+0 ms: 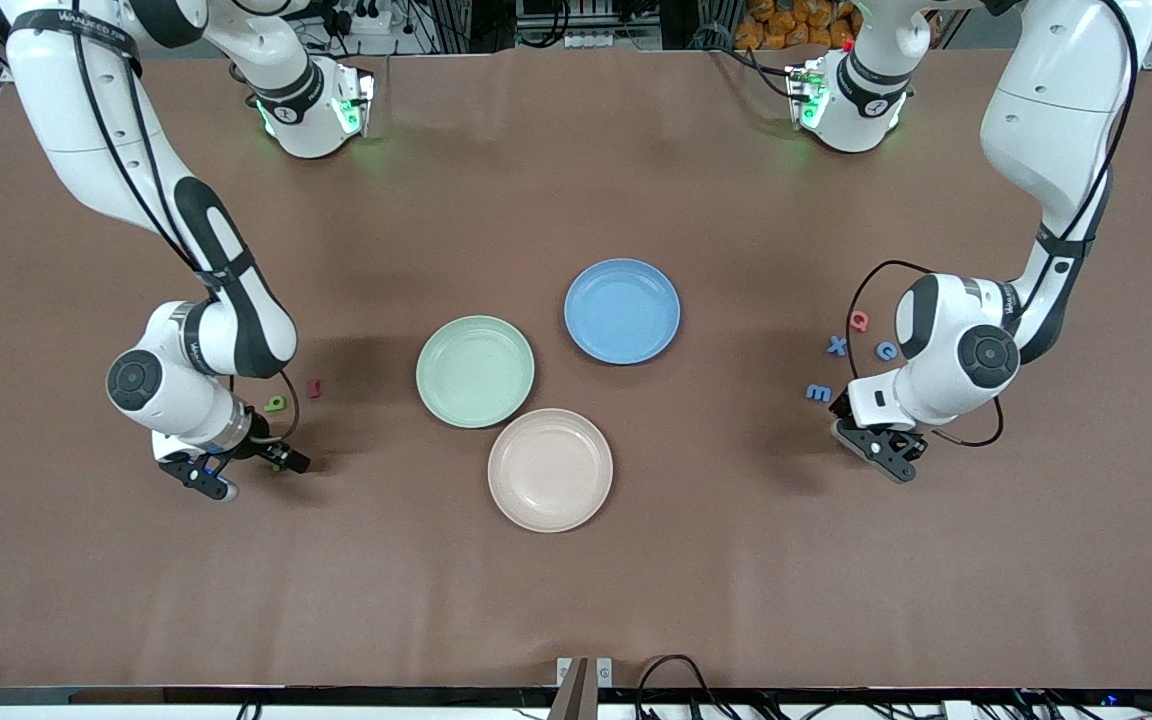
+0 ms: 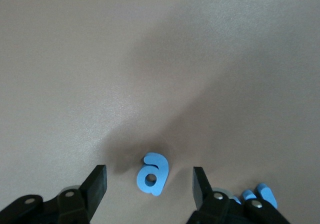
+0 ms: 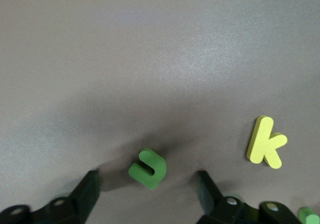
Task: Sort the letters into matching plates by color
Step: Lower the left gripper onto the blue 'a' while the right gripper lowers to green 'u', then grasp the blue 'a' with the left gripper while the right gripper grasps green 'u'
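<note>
A pale green plate (image 1: pixel 475 371) and a blue plate (image 1: pixel 622 310) lie mid-table, both with nothing in them. My left gripper (image 1: pixel 886 455) is low over the table at the left arm's end, open. In the left wrist view a blue letter "a" (image 2: pixel 152 174) lies flat between the left gripper's (image 2: pixel 150 178) fingers, touching neither. More blue letters (image 1: pixel 837 346) lie close by. My right gripper (image 1: pixel 246 468) is low at the right arm's end, open. A green letter "u" (image 3: pixel 147 169) lies between the right gripper's (image 3: pixel 147 181) fingers, untouched. Another green letter (image 1: pixel 276 404) rests beside that arm.
A beige plate (image 1: pixel 550 469) lies nearer the front camera than the other two. A dark red letter (image 1: pixel 314 388) sits by the green one, and a red letter (image 1: pixel 859 321) by the blue ones. A yellow "k" (image 3: pixel 265 141) lies beside the green "u".
</note>
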`<state>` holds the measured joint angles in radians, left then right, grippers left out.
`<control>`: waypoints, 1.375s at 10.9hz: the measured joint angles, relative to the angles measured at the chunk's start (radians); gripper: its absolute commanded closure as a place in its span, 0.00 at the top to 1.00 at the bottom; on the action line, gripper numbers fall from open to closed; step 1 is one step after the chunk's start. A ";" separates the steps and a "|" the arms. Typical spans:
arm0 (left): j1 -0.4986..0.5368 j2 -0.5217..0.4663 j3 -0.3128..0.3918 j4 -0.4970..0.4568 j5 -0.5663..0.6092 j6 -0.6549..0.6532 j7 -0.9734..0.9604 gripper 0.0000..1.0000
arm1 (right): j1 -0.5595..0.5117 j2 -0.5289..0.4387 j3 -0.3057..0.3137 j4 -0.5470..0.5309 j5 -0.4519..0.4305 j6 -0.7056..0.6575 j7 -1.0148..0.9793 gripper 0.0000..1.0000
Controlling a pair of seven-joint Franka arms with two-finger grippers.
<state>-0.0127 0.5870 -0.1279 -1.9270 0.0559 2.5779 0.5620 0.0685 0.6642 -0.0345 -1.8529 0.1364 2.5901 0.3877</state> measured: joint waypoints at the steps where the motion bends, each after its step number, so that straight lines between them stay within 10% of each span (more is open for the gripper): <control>1: 0.000 0.000 0.001 -0.012 0.000 0.023 0.000 0.68 | 0.000 -0.002 -0.001 0.000 0.000 0.000 0.000 0.63; 4: 0.001 0.009 0.002 -0.026 0.000 0.052 -0.001 0.53 | 0.000 -0.003 0.001 0.000 0.000 0.000 0.000 0.60; 9: 0.000 0.011 0.000 -0.027 0.000 0.061 -0.003 0.00 | -0.002 -0.003 0.001 0.000 0.000 0.005 0.000 0.60; 15: -0.011 0.010 -0.002 -0.025 0.000 0.061 -0.052 0.00 | -0.027 -0.003 0.000 0.001 -0.001 0.015 -0.003 0.60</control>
<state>-0.0238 0.5966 -0.1295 -1.9519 0.0559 2.6386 0.5104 0.0418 0.6610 -0.0349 -1.8518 0.1357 2.6048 0.3847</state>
